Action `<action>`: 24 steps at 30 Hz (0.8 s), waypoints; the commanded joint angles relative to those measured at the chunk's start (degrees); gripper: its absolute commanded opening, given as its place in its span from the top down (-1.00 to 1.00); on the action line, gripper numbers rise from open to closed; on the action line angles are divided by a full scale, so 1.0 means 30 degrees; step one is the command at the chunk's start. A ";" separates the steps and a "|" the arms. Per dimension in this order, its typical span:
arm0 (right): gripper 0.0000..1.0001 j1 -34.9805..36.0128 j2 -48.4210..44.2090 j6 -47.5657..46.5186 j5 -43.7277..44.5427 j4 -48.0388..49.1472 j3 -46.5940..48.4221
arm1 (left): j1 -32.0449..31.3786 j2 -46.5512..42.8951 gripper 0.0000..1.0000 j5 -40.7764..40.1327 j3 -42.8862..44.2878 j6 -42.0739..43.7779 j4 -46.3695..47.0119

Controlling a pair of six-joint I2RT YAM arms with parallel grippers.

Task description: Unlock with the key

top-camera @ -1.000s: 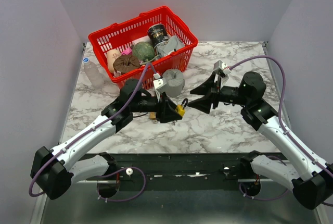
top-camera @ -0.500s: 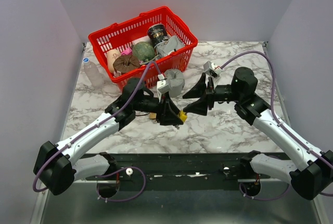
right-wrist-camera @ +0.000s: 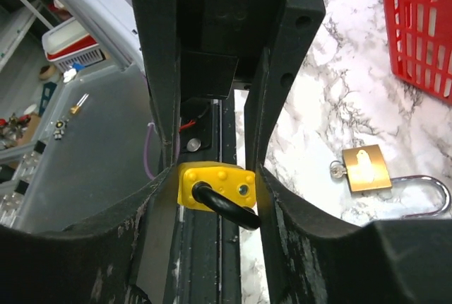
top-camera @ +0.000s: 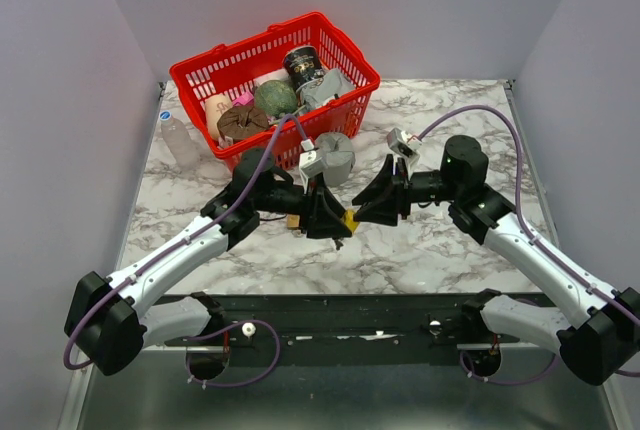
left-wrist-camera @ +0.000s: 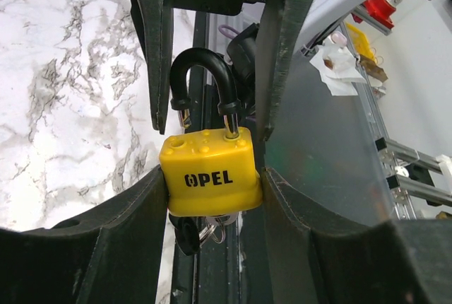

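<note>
Since a second ago my right gripper has come down a little and towards the front of the marble table and now meets the left gripper nose to nose above the middle of the tabletop. The left arm has hardly shifted.

My left pincer is clamped on the yellow padlock, its two fingers pressed against the sides of the body, which sits lifted off the table with its black shackle pointing towards the right arm. Under the body I see a dark key head and ring.

My right fingers flank the shackle end of the lock. They sit right against the yellow corners, but I cannot tell whether they are squeezing it or only bracketing it.

On the table below lies a brass padlock, flat, with its own key at its side. Farther back stands a red basket of assorted goods, a grey roll just in front of it.
</note>
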 commanded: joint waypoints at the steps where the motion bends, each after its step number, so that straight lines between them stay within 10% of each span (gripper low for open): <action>1: 0.09 0.0154 -0.0364 0.0303 -0.0492 -0.0437 -0.0334 | 0.0171 -0.0491 1.00 -0.0049 0.0268 0.0158 0.1536; 11: 0.98 0.0154 -0.0045 0.0684 0.4309 -0.2223 -0.0041 | -0.0792 -0.0227 1.00 -0.8390 0.1292 0.2999 -0.3874; 24: 0.92 0.0125 0.2125 0.1095 0.9265 -0.4832 -0.0509 | -0.5949 0.1149 1.00 -2.0199 0.1674 -0.1618 -0.6198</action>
